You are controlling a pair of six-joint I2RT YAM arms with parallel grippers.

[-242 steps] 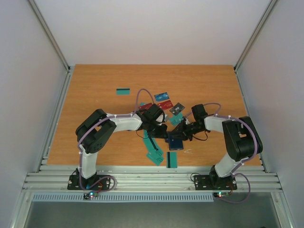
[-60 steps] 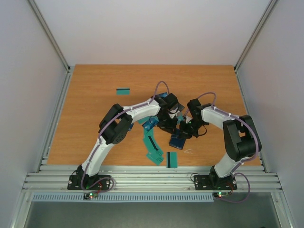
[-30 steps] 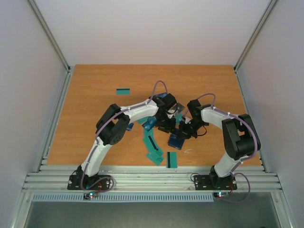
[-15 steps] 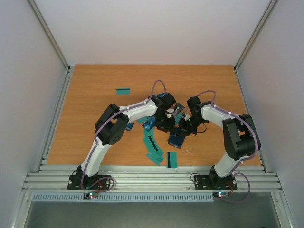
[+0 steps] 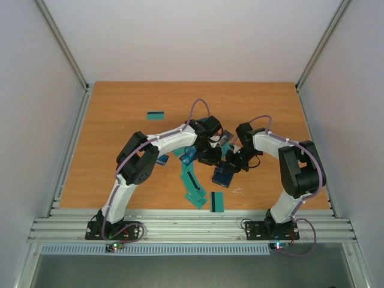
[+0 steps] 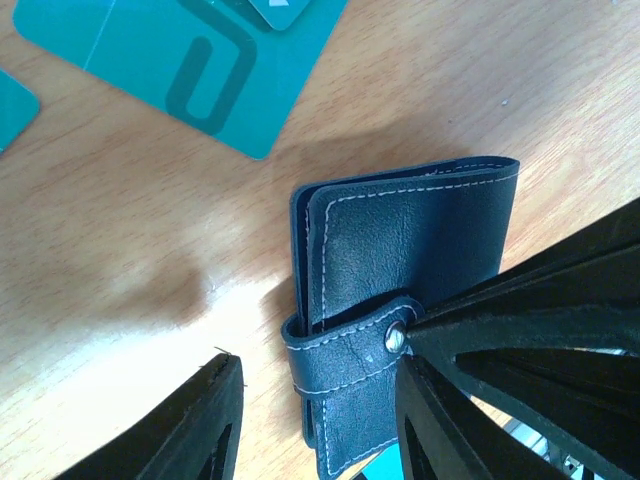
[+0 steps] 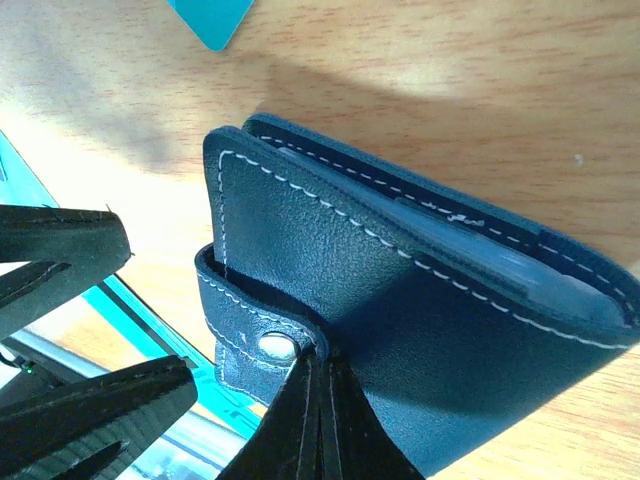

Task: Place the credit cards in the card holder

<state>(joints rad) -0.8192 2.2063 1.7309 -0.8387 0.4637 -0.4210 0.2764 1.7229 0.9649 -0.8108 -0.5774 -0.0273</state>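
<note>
Card holder (image 6: 410,240) lay closed on the table (image 6: 120,250).
Right gripper (image 7: 318,365), jaws together, touched its snap tab; left gripper (image 6: 310,400) had its jaws apart astride that end.

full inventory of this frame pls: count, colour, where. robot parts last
table: 1, wood-brown, under everything.
card holder: 1, dark navy with pale stitching, snap tab fastened, lying centre-right between the grippers.
lone teal card: 1, teal with a dark stripe, far left, apart from the rest.
teal cards: several overlapping, exact count unclear, teal, near-centre, left of the holder.
striped teal card: 1, teal with a dark stripe, near edge, in front of the holder.
blue cards: at least 2, blue, beside the left wrist and further left.
left gripper: 1, black, open, fingers either side of the holder's tab end.
right gripper: 1, black, shut, tips at the snap tab.
</note>
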